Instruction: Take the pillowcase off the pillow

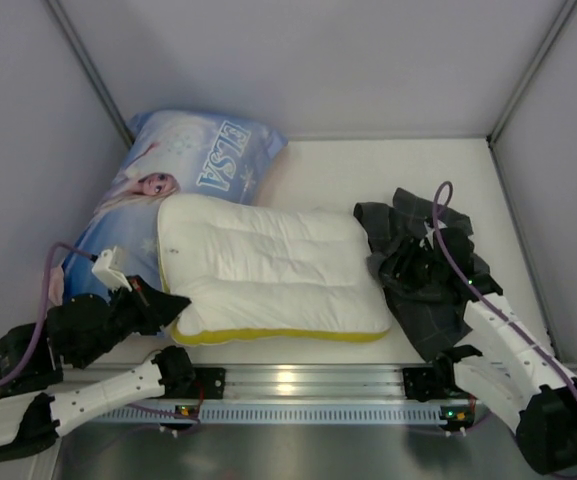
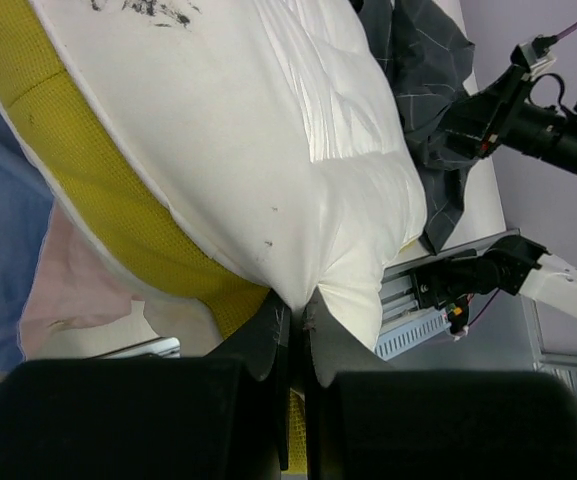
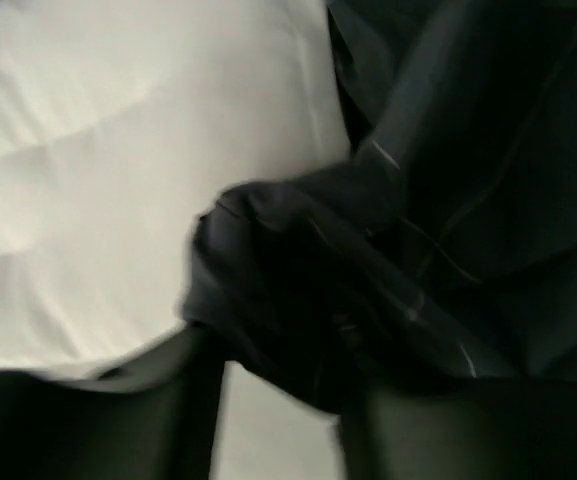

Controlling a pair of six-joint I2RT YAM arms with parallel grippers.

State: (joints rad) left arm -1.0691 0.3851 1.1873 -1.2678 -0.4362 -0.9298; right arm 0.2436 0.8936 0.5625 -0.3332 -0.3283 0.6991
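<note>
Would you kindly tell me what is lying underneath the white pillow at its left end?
The blue ELSA pillow lies partly under the white pillow, sticking out behind and to the left. How far it reaches beneath is covered.

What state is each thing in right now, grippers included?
pillowcase: off the pillow, crumpled at its right end.
pillow: bare, its left end held up and overlapping the ELSA pillow.
ELSA pillow: lying flat at back left, printed cover on.
left gripper: shut on the pillow's edge.
right gripper: partly open around a bunch of pillowcase.
</note>
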